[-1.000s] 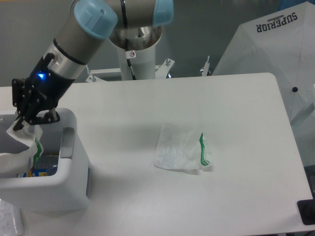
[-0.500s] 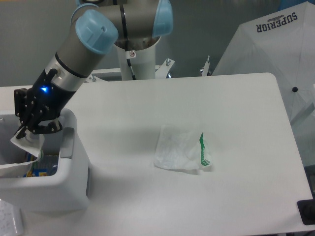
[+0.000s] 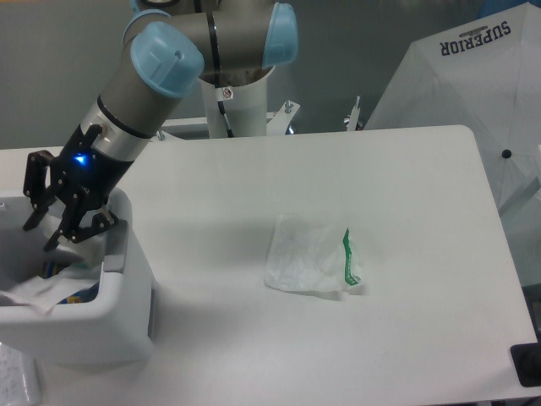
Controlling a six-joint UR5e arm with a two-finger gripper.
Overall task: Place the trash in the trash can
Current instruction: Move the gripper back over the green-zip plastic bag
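My fingers (image 3: 42, 228) hang spread apart over the trash can (image 3: 110, 326) — a wrapper (image 3: 38, 292) lies inside, another wrapper (image 3: 313, 264) rests on the desk (image 3: 338, 178).

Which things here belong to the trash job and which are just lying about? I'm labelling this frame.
Job:
wrapper on table
wrapper in bin
trash can
gripper, open above the bin

Lying about:
white umbrella
dark object at table corner
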